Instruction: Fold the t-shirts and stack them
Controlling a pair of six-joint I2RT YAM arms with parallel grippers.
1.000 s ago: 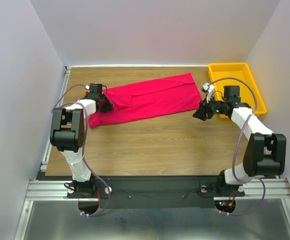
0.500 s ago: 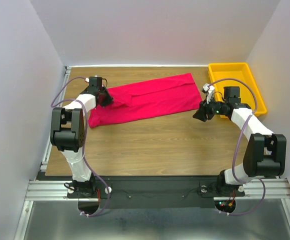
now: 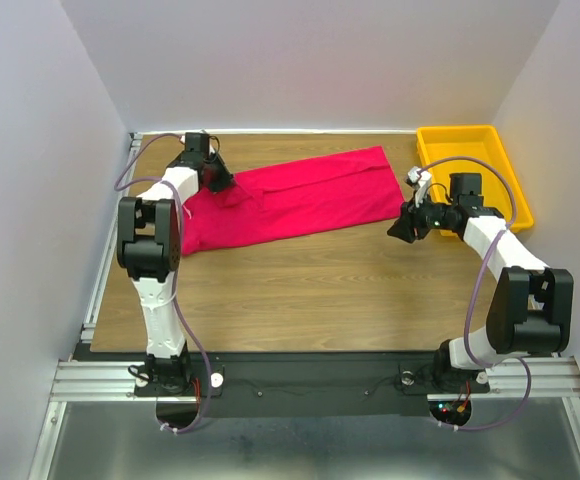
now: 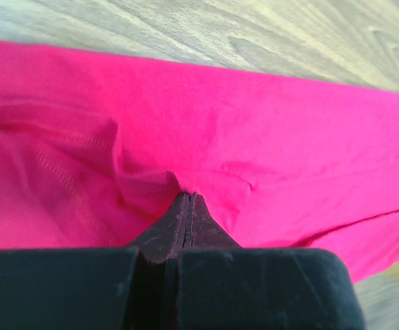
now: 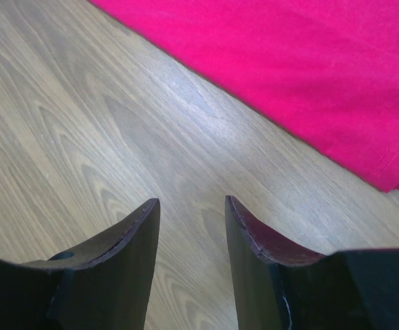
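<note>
Left of the tray (image 3: 457,131), the shirt (image 3: 290,200) lies in a long band. At its end farthest from the tray, my left gripper (image 4: 188,199) pinches a pucker of cloth, I judge for folding. My right gripper (image 5: 192,199) hovers by the tray-side corner with jaws spread, ready to grab.

Two robot arms, the left arm (image 3: 151,250) at the frame's left and the right arm (image 3: 490,240) at its right, are built of white tubular links joined by chunky black joint housings. Each trails a thin grey-purple cable (image 3: 467,157) in loose loops, and tiny green and red lights (image 3: 448,407) glow at lower right. Close up, the left gripper (image 4: 187,199) and right gripper (image 5: 191,201) have matte black tapered fingers (image 5: 254,240) with worn, dark reddish inner faces.
</note>
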